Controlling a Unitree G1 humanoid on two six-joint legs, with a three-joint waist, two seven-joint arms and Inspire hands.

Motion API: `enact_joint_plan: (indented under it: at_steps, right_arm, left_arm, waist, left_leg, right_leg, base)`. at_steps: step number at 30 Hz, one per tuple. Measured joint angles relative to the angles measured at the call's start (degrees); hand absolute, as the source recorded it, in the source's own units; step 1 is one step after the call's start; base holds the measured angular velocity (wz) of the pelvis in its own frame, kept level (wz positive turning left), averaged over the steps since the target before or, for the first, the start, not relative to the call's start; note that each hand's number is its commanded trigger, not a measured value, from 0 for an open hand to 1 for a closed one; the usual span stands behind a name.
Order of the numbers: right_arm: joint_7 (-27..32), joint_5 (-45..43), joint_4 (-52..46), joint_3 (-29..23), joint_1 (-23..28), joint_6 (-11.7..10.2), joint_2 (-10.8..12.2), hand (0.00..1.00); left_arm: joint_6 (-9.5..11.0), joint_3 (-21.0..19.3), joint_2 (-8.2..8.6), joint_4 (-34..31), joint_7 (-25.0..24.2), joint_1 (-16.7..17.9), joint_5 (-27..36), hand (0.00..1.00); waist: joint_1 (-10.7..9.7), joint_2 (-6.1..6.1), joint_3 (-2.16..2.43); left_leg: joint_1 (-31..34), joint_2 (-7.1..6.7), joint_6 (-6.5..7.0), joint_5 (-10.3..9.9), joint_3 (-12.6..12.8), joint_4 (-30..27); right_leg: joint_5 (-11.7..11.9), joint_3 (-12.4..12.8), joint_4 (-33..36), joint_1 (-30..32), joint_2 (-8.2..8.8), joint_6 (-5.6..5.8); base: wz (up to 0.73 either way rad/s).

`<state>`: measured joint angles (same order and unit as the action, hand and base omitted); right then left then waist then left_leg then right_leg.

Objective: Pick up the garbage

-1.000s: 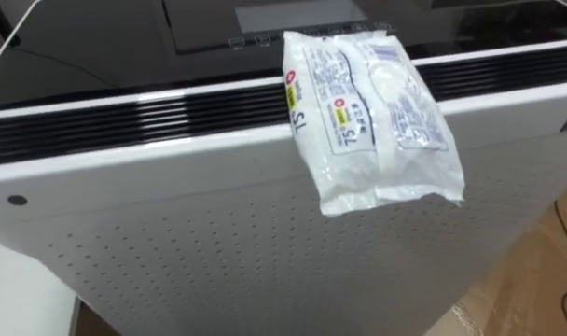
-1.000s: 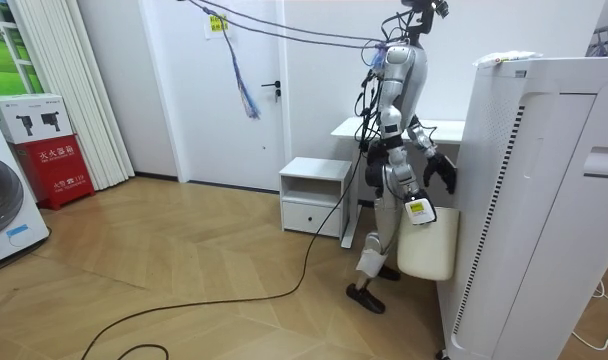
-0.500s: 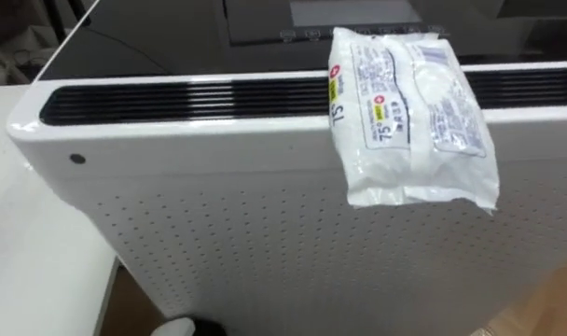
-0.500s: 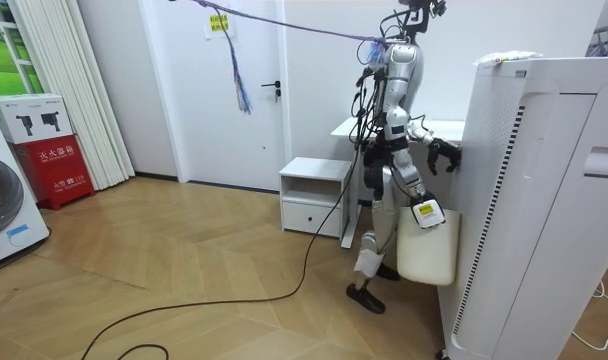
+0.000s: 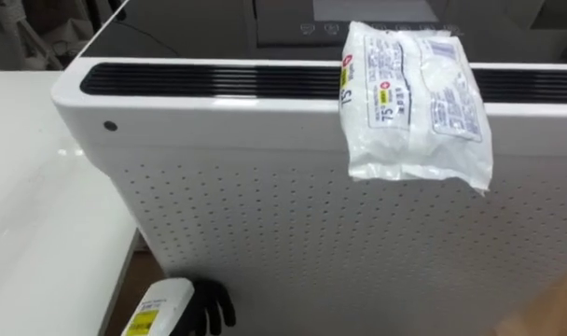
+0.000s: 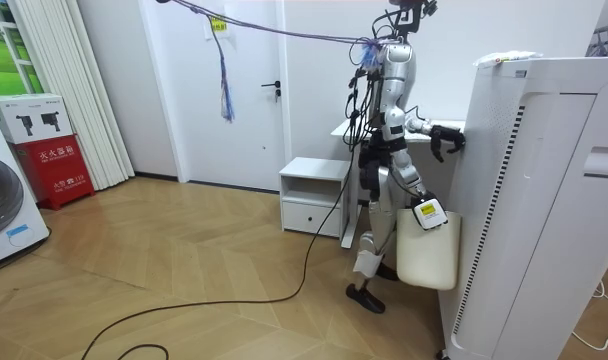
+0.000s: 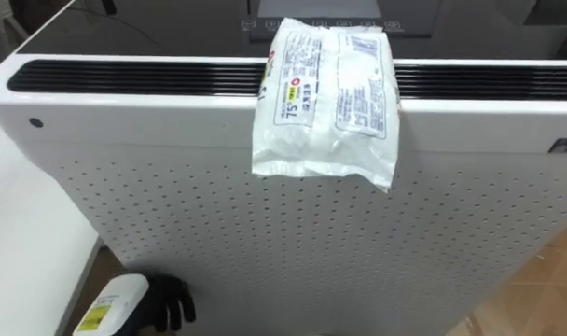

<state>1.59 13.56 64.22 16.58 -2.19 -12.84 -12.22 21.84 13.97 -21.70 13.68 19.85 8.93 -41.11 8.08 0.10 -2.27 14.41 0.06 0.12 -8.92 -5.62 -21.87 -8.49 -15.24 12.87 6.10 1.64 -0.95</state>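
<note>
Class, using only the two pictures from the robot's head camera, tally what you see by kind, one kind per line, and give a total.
Wipes packet, draped over the appliance's top edge: 1
White appliance with perforated side: 1
White table: 1
Robot hand, the left hand: 1
Total: 4

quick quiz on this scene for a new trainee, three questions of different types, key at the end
1. True or false: the packet lies on the floor.
2. What stands to the robot's left of the white appliance? A sofa, B white table, C sink.
3. Which hand shows low beside the appliance's holed front?
Key: 1 false, it hangs over the appliance's top edge. 2 B. 3 the left hand.
</note>
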Motion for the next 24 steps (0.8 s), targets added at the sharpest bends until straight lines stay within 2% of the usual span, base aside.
enact_joint_plan:
  at_steps: [3,6,9,11,12,13,15,17,21,24]
  right_arm:
    - [0.5,-0.2,-0.3,0.4,0.0,-0.2,0.0,1.00]
    - [0.9,-0.3,-0.3,0.4,0.0,-0.3,0.0,1.00]
    - [0.9,-0.4,-1.3,0.6,0.2,-0.4,0.0,1.00]
    - [0.9,-1.4,-1.4,1.3,1.1,-0.7,0.1,1.00]
    - [0.7,-1.7,-1.4,1.3,1.7,-0.8,0.2,1.00]
    - [0.3,-1.9,-1.7,1.3,2.8,-0.9,0.3,1.00]
    - [-0.3,-1.9,-1.7,1.3,3.6,-0.9,0.3,1.00]
    - [-0.9,-1.8,-1.7,1.1,4.2,-0.9,0.3,1.00]
    - [-1.2,-1.4,-1.7,0.9,4.3,-0.8,0.3,1.00]
    - [-2.0,-1.1,-1.6,0.8,4.3,-0.8,0.3,1.00]
  left_arm:
    - [0.1,-0.6,0.03,-5.4,1.0,0.1,0.0,0.00]
    - [1.3,-1.8,0.30,-11.0,3.8,0.1,0.0,0.00]
    - [5.8,-5.7,1.85,-21.3,11.2,0.0,0.7,0.00]
    - [10.2,-9.2,5.22,-29.3,17.8,-2.9,3.6,0.00]
    - [11.1,-9.8,6.00,-30.1,18.9,-3.9,4.4,0.00]
    - [12.0,-11.0,7.43,-31.3,21.3,-5.6,5.7,0.00]
    - [12.1,-11.7,8.27,-33.1,23.6,-6.1,6.7,0.00]
    - [12.0,-12.0,9.38,-33.7,24.4,-6.1,6.7,0.00]
    - [11.6,-12.0,9.54,-34.1,24.4,-6.3,6.7,0.00]
    - [11.0,-12.0,9.77,-35.6,24.4,-6.4,6.7,0.00]
  waist:
    - [0.3,0.00,0.00]
    - [0.4,-0.14,0.07]
    - [0.2,-0.55,0.34]
    - [-0.4,-1.11,0.95]
    - [-0.4,-1.50,1.27]
    - [-0.6,-1.58,1.84]
    - [-1.4,-1.73,2.01]
    - [-1.7,-1.99,1.84]
    - [-1.7,-1.84,1.68]
    - [-1.9,-1.31,1.31]
  left_leg:
    - [0.4,0.12,-0.34,0.2,-0.9,-0.3]
    - [1.0,0.06,-0.64,0.5,-1.4,-0.9]
    - [0.8,-0.05,-0.92,1.2,-1.7,-0.7]
    - [-0.6,-0.03,-1.09,1.4,-1.6,0.1]
    - [-1.0,-0.01,-1.14,1.5,-1.5,0.5]
    - [-2.1,0.09,-1.16,1.5,-1.2,1.0]
    - [-3.2,0.14,-1.25,1.4,-1.0,1.2]
    - [-4.1,0.34,-1.62,1.1,-0.9,1.2]
    - [-4.1,0.56,-1.94,0.9,-1.0,1.0]
    - [-4.2,0.69,-1.80,0.7,-1.0,0.6]
  right_leg:
    - [-0.1,-0.9,0.1,0.0,-0.13,-0.04]
    - [-0.4,-1.6,1.2,0.5,-0.10,-0.39]
    - [-0.5,-2.0,1.8,0.5,-0.09,-0.64]
    - [-0.6,-2.1,2.0,-0.5,-0.02,-0.85]
    - [-0.6,-2.1,2.0,-0.7,0.04,-0.91]
    - [-0.8,-2.1,2.0,-1.6,0.14,-1.08]
    - [-1.0,-2.1,2.0,-2.7,0.14,-1.15]
    - [-1.1,-1.9,2.0,-3.4,-0.09,-1.31]
    - [-1.2,-1.9,2.0,-3.4,-0.33,-1.48]
    - [-1.4,-1.7,1.9,-3.6,-0.53,-1.60]
  base:
    - [0.15]
    - [0.11]
    - [0.04]
    - [-0.02]
    - [-0.09]
    - [-0.08]
    - [-0.03]
    - [-0.04]
    - [0.00]
    - [0.00]
